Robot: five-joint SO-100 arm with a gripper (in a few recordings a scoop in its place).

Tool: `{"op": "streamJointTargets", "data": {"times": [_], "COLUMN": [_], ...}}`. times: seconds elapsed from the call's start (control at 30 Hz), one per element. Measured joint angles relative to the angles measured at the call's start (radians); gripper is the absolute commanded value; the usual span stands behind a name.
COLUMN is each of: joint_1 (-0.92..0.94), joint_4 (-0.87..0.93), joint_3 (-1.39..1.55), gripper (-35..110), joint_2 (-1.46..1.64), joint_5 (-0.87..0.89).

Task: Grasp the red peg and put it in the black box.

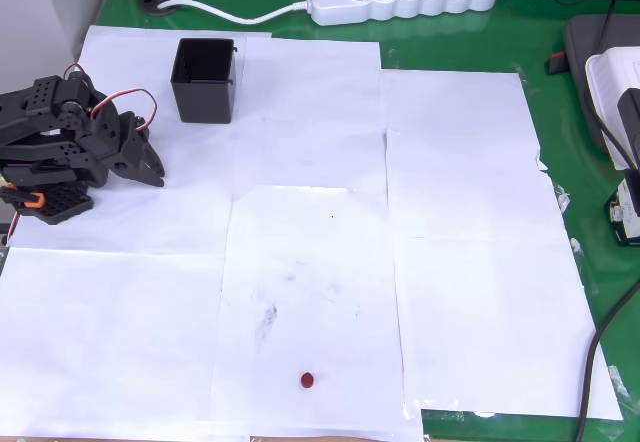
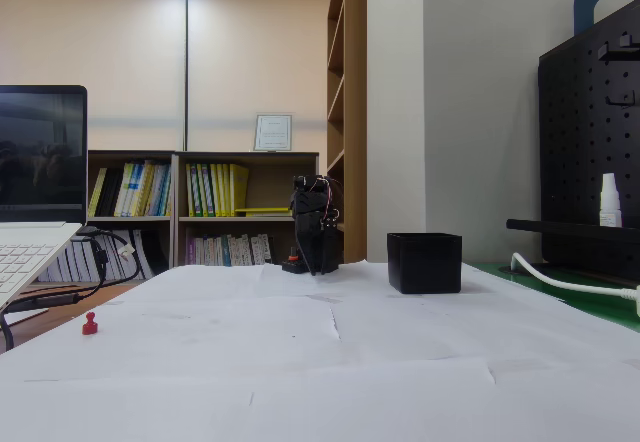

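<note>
Gripper folded near black box, jaws close together, holding nothing. Red peg alone on white paper, well apart from both.

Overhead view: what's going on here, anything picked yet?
Nothing picked yet. The arm sits folded at the left edge, its gripper holding nothing, just below the black box. The box looks empty. The red peg lies alone on the white paper near the bottom edge, far from the gripper and the box.
</note>
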Motion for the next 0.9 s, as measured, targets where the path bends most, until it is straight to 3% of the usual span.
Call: {"op": "streamJointTargets", "data": {"times": [0.9], "joint_1": [0.012], "joint_4": [0.003], "joint_3": [-0.014], "gripper": [0], "joint_2": [-0.028], "joint_5": [0.0]}}
